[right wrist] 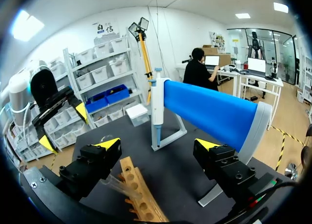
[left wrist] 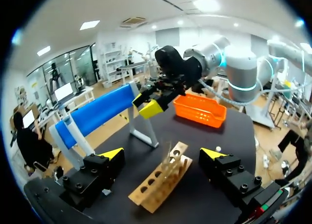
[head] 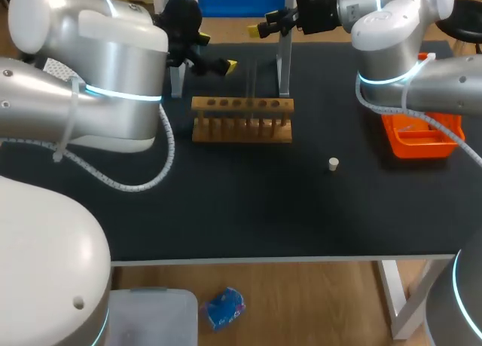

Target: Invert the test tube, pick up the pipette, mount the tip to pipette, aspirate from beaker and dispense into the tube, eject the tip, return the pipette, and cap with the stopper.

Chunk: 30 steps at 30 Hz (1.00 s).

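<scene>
A wooden tube rack point(head: 241, 121) stands mid-table with a clear test tube point(head: 252, 78) upright in it. My left gripper point(head: 217, 53) hovers open behind the rack's left end. In the left wrist view the rack point(left wrist: 161, 182) and tube point(left wrist: 168, 158) lie below and between the open fingers of that gripper point(left wrist: 163, 154). My right gripper point(head: 263, 28) is open near the stand at the back. Ahead of it point(right wrist: 157, 145) the white and blue pipette point(right wrist: 157, 104) hangs on its stand. A small white stopper point(head: 334, 163) lies to the right of the rack.
An orange bin point(head: 422, 141) sits at the table's right edge, partly under my right arm. The pipette stand's grey legs point(head: 285, 68) and blue roll point(right wrist: 214, 112) line the back edge. Both arms' bodies hide the table's far corners.
</scene>
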Each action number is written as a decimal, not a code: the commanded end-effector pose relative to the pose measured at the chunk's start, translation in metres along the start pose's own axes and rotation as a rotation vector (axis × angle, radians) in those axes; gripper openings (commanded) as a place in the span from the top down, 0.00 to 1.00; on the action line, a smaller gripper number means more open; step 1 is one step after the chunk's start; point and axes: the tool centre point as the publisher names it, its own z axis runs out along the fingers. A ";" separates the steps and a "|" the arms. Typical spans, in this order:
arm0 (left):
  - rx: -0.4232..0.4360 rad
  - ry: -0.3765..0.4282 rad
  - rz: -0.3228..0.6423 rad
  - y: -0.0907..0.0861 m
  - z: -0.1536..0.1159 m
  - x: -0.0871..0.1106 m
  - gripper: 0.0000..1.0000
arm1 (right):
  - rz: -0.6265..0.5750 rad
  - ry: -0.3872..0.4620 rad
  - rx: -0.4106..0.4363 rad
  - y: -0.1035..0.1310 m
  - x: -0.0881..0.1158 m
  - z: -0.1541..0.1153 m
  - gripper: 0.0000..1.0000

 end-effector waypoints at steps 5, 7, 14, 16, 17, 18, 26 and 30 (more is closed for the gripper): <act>0.015 0.080 0.065 0.008 -0.003 -0.014 0.00 | 0.004 0.018 -0.032 -0.018 0.008 -0.044 0.00; 0.016 0.081 0.068 0.008 -0.002 -0.016 0.00 | 0.005 0.028 -0.044 -0.022 0.009 -0.053 0.00; 0.016 0.137 0.126 0.003 0.009 -0.022 0.00 | 0.005 0.017 -0.056 -0.039 0.020 -0.085 0.00; 0.023 0.163 0.136 0.001 0.012 -0.022 0.00 | 0.005 0.012 -0.055 -0.044 0.024 -0.092 0.00; 0.027 0.170 0.136 0.000 0.014 -0.023 0.00 | 0.005 0.011 -0.055 -0.046 0.026 -0.095 0.00; 0.025 0.174 0.133 0.000 0.015 -0.024 0.00 | 0.005 0.006 -0.051 -0.049 0.028 -0.098 0.00; 0.030 0.217 0.106 0.002 0.022 -0.029 0.00 | -0.010 0.012 -0.033 -0.059 0.037 -0.110 0.00; 0.030 0.217 0.106 0.002 0.022 -0.029 0.00 | -0.010 0.012 -0.033 -0.059 0.037 -0.110 0.00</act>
